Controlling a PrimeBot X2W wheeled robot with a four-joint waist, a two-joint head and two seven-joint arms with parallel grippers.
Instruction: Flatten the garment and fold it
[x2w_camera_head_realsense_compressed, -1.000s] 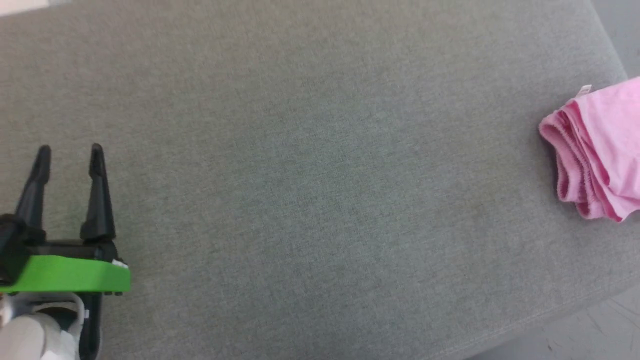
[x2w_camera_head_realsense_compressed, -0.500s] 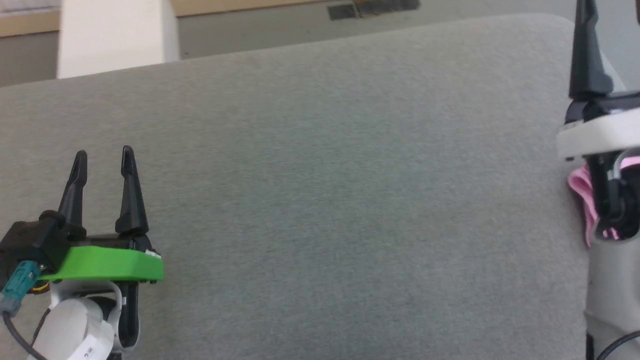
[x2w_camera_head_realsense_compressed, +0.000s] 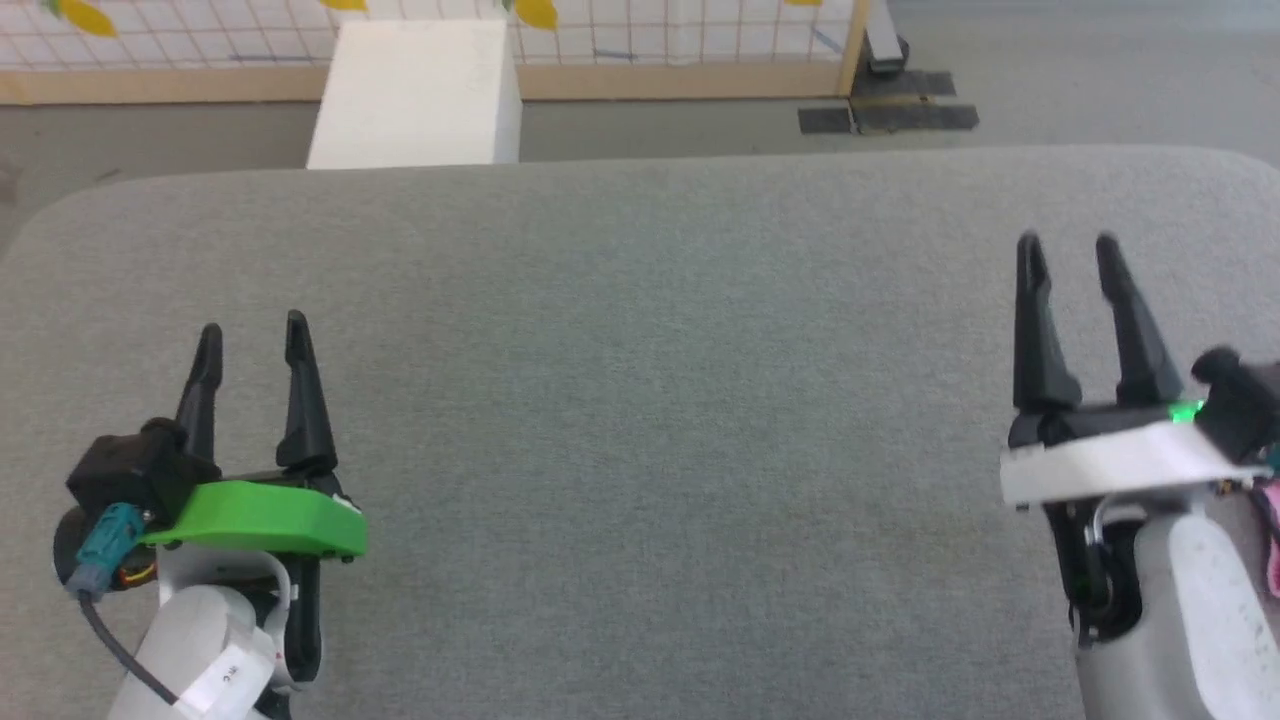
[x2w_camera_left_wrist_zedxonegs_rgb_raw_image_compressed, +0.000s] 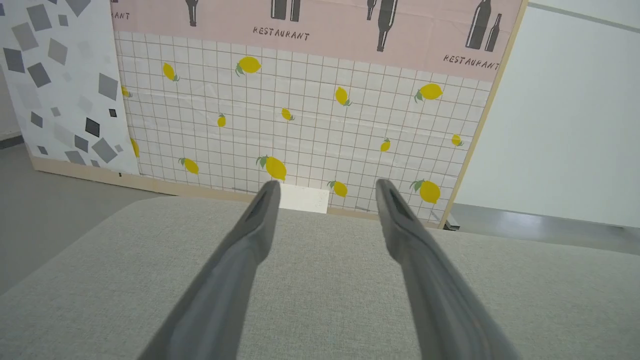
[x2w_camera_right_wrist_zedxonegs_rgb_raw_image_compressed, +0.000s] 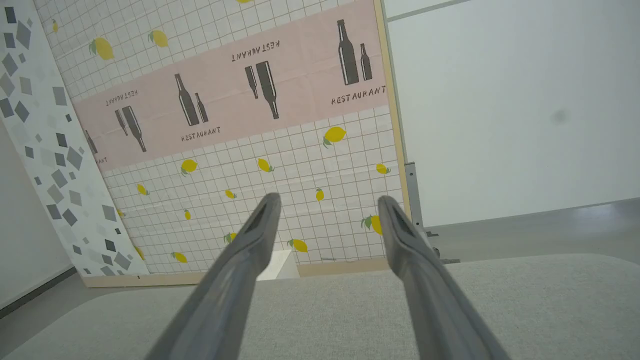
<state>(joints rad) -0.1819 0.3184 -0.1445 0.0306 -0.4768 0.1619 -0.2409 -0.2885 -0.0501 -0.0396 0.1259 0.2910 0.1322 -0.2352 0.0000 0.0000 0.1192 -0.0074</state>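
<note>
Closest to you, the left gripper (x2w_camera_head_realsense_compressed: 252, 330), two long dark fingers on a green mount, hovers over the lower left with its jaws spread wide and nothing between them. The right gripper (x2w_camera_head_realsense_compressed: 1067, 248), the same fingers on a white mount, stands just as released over the right side. Now look behind that right forearm: a thin sliver of the light-pink soft cloth garment (x2w_camera_head_realsense_compressed: 1275, 560) peeks in at the right edge. Little of it shows now, but the earlier view has it lying folded. By my read you're at the very last step, with the garment already folded and set aside at the right. The next move calls for only drawing both empty arms back to rest, leaving the folded cloth where it is. The grey fabric-covered tabletop (x2w_camera_head_realsense_compressed: 640, 400) runs on to rounded far corners. Past it sits a white block (x2w_camera_head_realsense_compressed: 415, 95) on grey floor (x2w_camera_head_realsense_compressed: 1050, 80), then a wood-framed lemon-print grid panel (x2w_camera_left_wrist_zedxonegs_rgb_raw_image_compressed: 310, 125) and a plain white wall (x2w_camera_right_wrist_zedxonegs_rgb_raw_image_compressed: 500, 100).
</note>
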